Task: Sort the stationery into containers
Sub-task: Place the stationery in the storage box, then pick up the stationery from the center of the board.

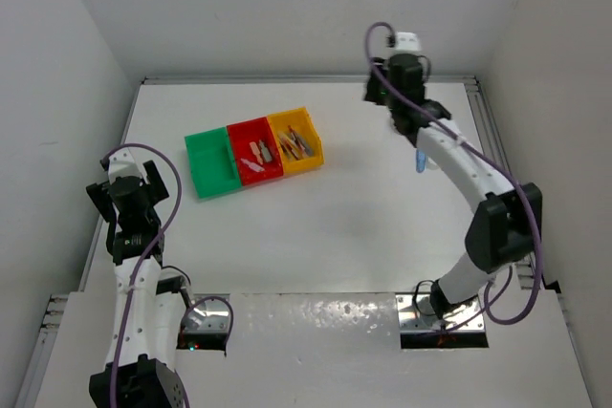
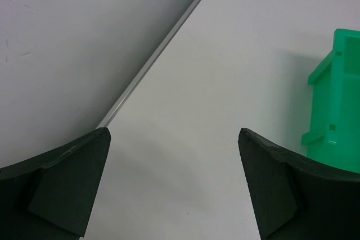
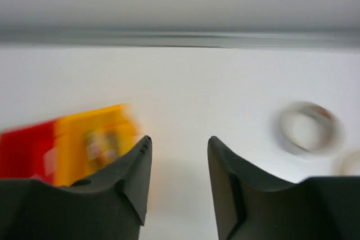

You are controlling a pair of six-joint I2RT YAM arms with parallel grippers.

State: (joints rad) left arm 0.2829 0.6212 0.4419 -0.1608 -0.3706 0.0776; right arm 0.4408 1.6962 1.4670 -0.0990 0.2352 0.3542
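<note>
The left end effector hovers left of the green bin, jaws spread wide and holding nothing. The right end effector is right of the yellow bin, jaws narrowly parted and empty. Farther right of the bins, a blurred grey-white tape roll lies on the bench. Sticks lie in the red bin.

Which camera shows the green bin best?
Top external: the whole green bin shows, leftmost in the row. Left wrist catches only one corner at its frame's right edge. Right wrist misses it, showing the red bin and yellow bin, blurred.
</note>
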